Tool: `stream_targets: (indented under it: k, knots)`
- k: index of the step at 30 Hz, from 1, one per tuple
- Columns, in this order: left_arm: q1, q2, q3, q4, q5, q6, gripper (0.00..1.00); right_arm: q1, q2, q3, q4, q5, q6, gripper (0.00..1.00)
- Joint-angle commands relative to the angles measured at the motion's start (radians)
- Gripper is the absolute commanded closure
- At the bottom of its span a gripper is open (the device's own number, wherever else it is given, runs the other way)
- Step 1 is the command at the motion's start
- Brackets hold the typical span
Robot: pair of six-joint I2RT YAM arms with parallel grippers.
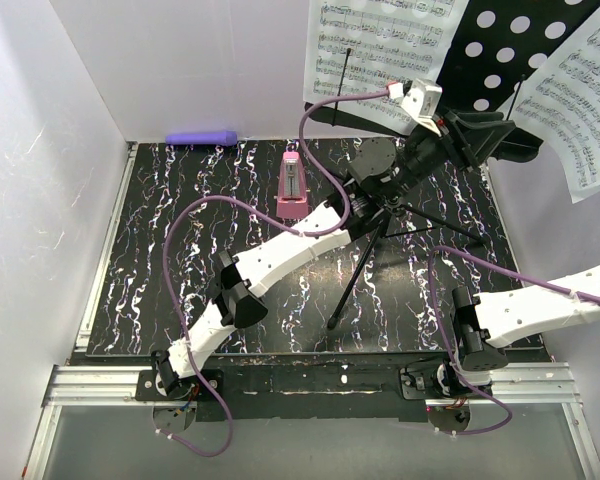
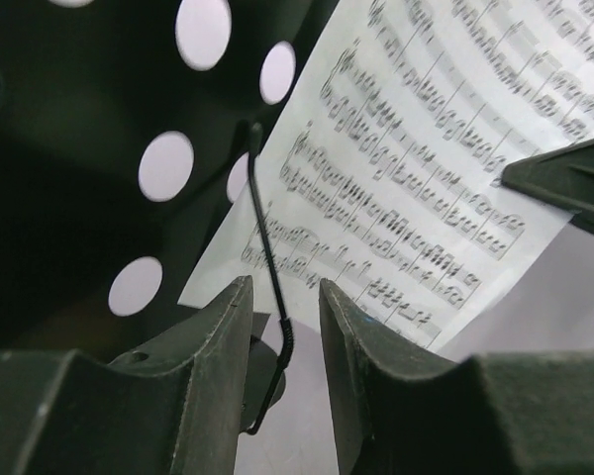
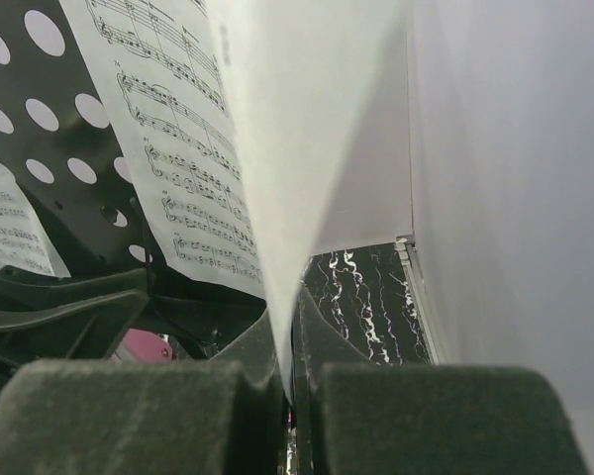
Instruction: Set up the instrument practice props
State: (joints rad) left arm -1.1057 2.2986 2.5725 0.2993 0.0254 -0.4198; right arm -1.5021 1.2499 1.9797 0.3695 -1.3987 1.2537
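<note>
Though spread astride stand wire (image 2: 266,252), left gripper (image 2: 283,297); right gripper (image 3: 289,332) tight on page (image 3: 277,148).

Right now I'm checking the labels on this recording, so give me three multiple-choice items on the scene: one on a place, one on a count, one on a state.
1. Where is the pink metronome?
A) on the table, left of the music stand in the top view
B) on the stand's desk
C) off the table

2. How many sheet-music pages show?
A) one
B) three
C) two

3. What state is the right gripper in?
A) open and empty
B) shut on a page's edge
C) shut on the metronome

Key:
1 A: the top view shows it upright on the marbled surface.
2 C: a left page and a right page are at the desk.
3 B: the right wrist view shows paper pinched between its closed fingers.
</note>
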Motion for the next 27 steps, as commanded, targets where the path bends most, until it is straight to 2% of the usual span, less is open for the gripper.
stream_targets:
  k: [1,6,14,24,27]
  knots:
    - [-0.009,0.024,0.035,0.004,-0.054,-0.013,0.67,0.003,-0.006,0.001,0.063,-0.002,0.03,0.99]
    - [-0.013,0.035,0.037,0.012,-0.062,-0.016,0.71,0.003,-0.007,-0.005,0.085,-0.005,0.044,0.99]
    - [-0.019,0.03,0.038,0.032,-0.064,-0.005,1.0,0.003,-0.009,-0.018,0.098,-0.006,0.052,0.99]
    - [-0.06,0.01,0.002,0.132,-0.048,0.121,1.0,0.011,-0.01,-0.001,0.095,-0.01,0.046,0.99]
    - [-0.066,0.01,-0.005,0.149,-0.053,0.142,1.0,0.011,-0.009,0.013,0.033,-0.005,0.007,0.99]
